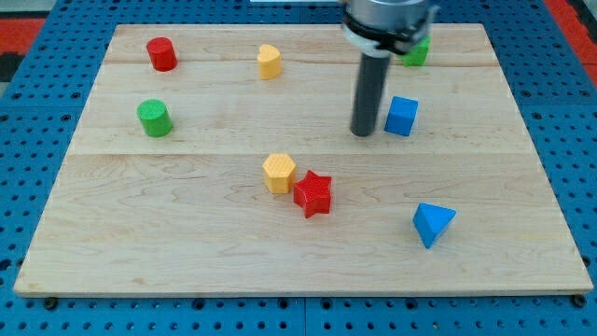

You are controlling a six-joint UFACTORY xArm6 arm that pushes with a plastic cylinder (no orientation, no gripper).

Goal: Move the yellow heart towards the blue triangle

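Camera view: a pale wooden board [112, 233] made of joined planks lies on a blue perforated table top [37, 140], with small plastic blocks spread over it.

At the view's far left, near the top edge of the board, a red plastic cylinder [161, 53] stands upright. Below it, well apart, stands a green plastic cylinder [154, 118].

Further right, near the view's top, is the yellow heart [270, 62], a small yellow plastic block that sits alone with nothing touching it. It is well apart from the blue triangle, which lies across the board toward the view's lower right.

Below the heart, about mid-board, a yellow hexagonal plastic block [279, 173] rests against a red plastic star [313, 193] at its lower right; the two look to be touching.

Right of centre, the arm's dark straight rod comes down from the view's top. There are no fingers to open or close, only this rod. My tip [362, 133] meets the board just left of a blue plastic cube [402, 116], close beside it; I cannot tell whether they touch. My tip is well to the right of the yellow heart and lower in the view.

Behind the arm's housing, at the view's top, a green block [417, 51] is partly hidden and its shape cannot be made out.

Furthest right and low in the view lies the blue triangle [433, 223], a blue plastic wedge with nothing near it.
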